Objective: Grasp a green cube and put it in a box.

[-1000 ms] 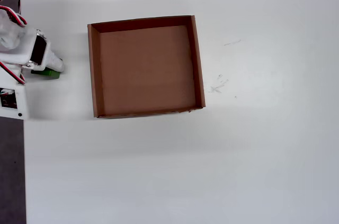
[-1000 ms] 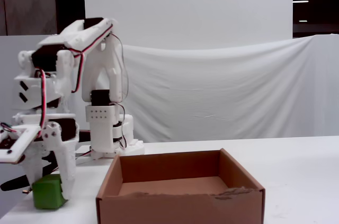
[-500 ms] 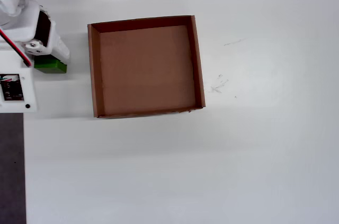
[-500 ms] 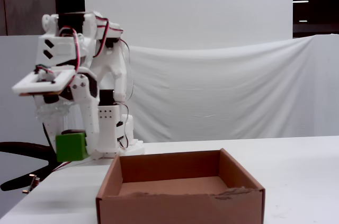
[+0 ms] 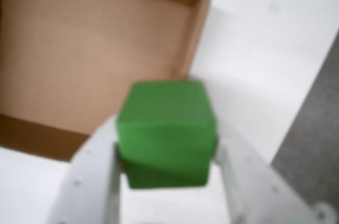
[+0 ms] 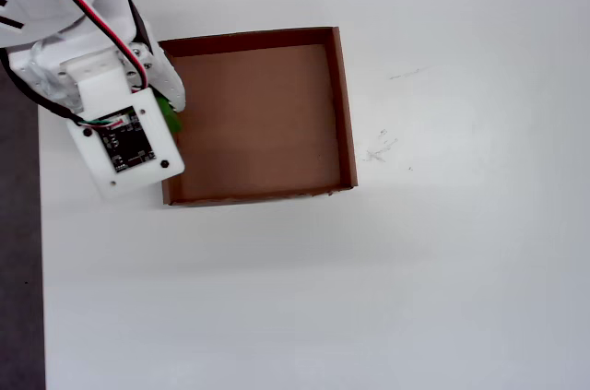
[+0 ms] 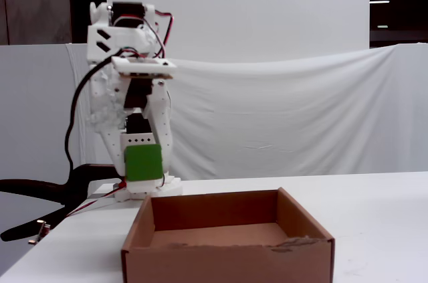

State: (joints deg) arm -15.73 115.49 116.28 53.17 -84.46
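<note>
Pincer [image 5: 167,181] clenched on the green cube [image 5: 166,133], aloft just above the cardboard box's [image 6: 343,104] left wall in the overhead view. Best carried further over the bare floor, lowered inside the walls, then released gently.

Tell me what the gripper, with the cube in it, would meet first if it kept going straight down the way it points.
Probably the box, near its left wall: the gripper holds the green cube above that edge. Depth is unclear; it could clip the wall or land just inside.

In the fixed view the green cube [image 7: 144,163] hangs above the box's [image 7: 227,258] left wall.
</note>
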